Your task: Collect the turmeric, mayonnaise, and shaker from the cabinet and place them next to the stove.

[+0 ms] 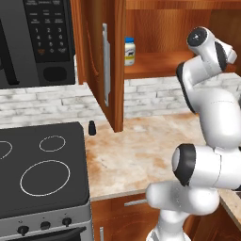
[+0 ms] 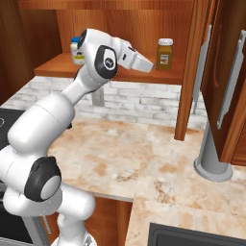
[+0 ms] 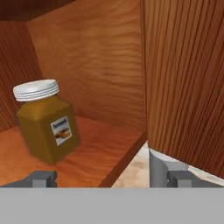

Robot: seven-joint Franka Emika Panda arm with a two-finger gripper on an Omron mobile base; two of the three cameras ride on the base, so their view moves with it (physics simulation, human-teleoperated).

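The turmeric (image 3: 46, 124), a mustard-brown jar with a pale lid, stands on the cabinet (image 2: 120, 72) shelf, also as turmeric (image 2: 165, 54) at the right end. My gripper (image 3: 111, 178) is open just in front of it, the jar off to the left, in line with the left finger tip. The hand (image 2: 139, 62) reaches toward the shelf. The mayonnaise (image 1: 129, 52), white with a blue lid, stands at the shelf's left end, partly behind my arm as mayonnaise (image 2: 75, 50). The black shaker (image 1: 92, 127) stands upright on the counter beside the stove (image 1: 42, 164).
The open cabinet door (image 1: 101, 56) with its silver handle hangs over the counter (image 1: 141, 146) near the shaker. A black microwave (image 1: 37, 42) sits above the stove. A grey post (image 2: 211, 153) stands on the counter at right, under further doors.
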